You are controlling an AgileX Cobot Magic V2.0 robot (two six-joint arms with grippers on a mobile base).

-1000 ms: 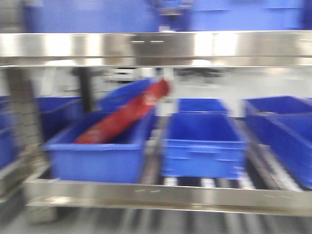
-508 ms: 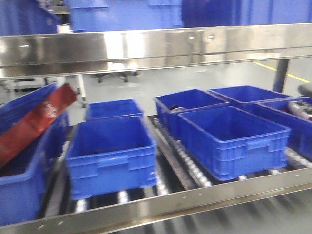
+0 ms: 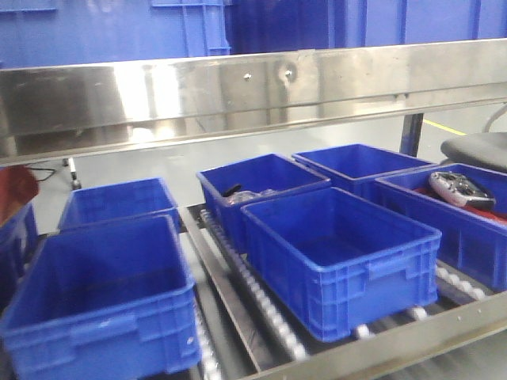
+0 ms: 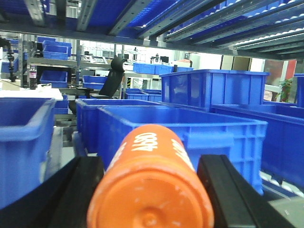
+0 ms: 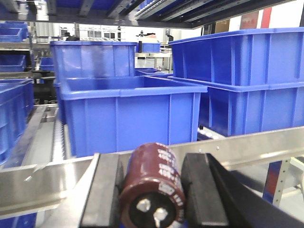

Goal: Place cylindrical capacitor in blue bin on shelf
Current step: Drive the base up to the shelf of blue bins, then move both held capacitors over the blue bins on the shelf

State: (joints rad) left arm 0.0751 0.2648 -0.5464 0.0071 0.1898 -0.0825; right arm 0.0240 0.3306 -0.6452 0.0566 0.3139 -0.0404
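Note:
My right gripper (image 5: pixel 153 187) is shut on the cylindrical capacitor (image 5: pixel 154 180), a dark brown can with two metal terminals facing the camera. It hangs just in front of the shelf's steel front rail (image 5: pixel 42 183), with a blue bin (image 5: pixel 128 114) behind the rail. An orange cylinder (image 4: pixel 151 180) with white print sits in my left gripper (image 4: pixel 150 190), which is shut on it; a blue bin (image 4: pixel 190 133) stands right ahead. In the front view the shelf (image 3: pixel 238 95) carries several blue bins (image 3: pixel 341 253) on roller tracks. Neither gripper shows there.
An empty-looking bin (image 3: pixel 103 301) sits at the front left. A rear bin (image 3: pixel 261 186) holds small dark parts, and the right bin (image 3: pixel 467 229) holds a grey and red object (image 3: pixel 459 190). A red package (image 3: pixel 12 194) shows at the left edge. The upper tier's rail hangs overhead.
The front view has swung to the right along the shelf. The red package slid from centre to the left edge, and more bins on the right came into view.

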